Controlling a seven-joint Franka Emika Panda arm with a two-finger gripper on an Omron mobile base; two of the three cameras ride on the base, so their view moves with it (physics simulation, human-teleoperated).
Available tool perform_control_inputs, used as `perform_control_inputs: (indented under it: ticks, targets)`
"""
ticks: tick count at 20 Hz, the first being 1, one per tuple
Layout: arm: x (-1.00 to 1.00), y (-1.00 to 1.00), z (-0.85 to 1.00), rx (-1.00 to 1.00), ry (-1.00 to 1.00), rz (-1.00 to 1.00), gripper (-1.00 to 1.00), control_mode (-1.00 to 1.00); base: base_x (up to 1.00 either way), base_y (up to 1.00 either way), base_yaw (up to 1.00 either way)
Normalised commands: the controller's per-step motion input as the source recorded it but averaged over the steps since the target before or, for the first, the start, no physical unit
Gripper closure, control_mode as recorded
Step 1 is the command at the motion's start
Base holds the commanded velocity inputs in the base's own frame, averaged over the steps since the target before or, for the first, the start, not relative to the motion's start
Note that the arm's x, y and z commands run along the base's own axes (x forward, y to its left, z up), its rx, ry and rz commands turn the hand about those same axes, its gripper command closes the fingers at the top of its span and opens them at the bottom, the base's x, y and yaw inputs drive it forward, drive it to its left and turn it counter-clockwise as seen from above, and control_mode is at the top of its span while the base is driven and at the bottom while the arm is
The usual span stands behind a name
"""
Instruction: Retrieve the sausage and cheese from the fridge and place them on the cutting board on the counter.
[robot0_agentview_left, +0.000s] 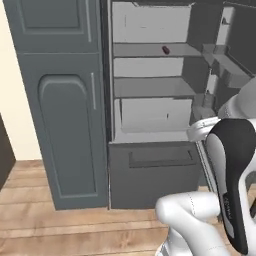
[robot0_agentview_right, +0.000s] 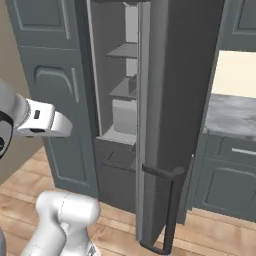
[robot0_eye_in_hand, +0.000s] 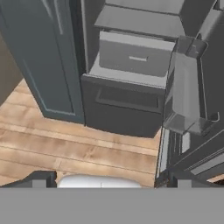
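The fridge (robot0_agentview_left: 150, 135) stands open, its pale interior showing shelves and a drawer (robot0_eye_in_hand: 135, 57). The sausage (robot0_agentview_left: 165, 50), a small reddish-brown cylinder, lies on an upper shelf near the back. The cheese and the cutting board are out of view. A strip of the marble counter (robot0_agentview_right: 234, 114) shows to the right of the open fridge door (robot0_agentview_right: 172, 100). My gripper (robot0_eye_in_hand: 107, 183) is open with nothing between its fingertips (robot0_eye_in_hand: 40, 179). It hangs low in front of the fridge and looks down at the drawer and the dark lower compartment (robot0_eye_in_hand: 124, 107).
A tall grey panelled cabinet (robot0_agentview_left: 62, 115) stands left of the fridge. The open door with its black handle (robot0_agentview_right: 165, 210) and door bins (robot0_eye_in_hand: 186, 94) closes off the right side. Wooden floor (robot0_eye_in_hand: 65, 144) lies in front. My arm (robot0_agentview_left: 232, 170) rises at the right.
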Motion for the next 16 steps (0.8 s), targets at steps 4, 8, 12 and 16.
perform_control_inputs:
  ticks: [4,8,12,16]
  targets:
    - [0.0,0.0,0.0,0.0,0.0,0.0,-1.0,1.0,0.51,0.03,-0.48]
    - [0.0,0.0,0.0,0.0,0.0,0.0,-1.0,1.0,0.38,0.34,-0.37]
    - [0.0,0.0,0.0,0.0,0.0,0.0,-1.0,1.0,0.04,0.63,-0.17]
    - [0.0,0.0,0.0,0.0,0.0,0.0,-1.0,1.0,0.32,0.42,-0.15]
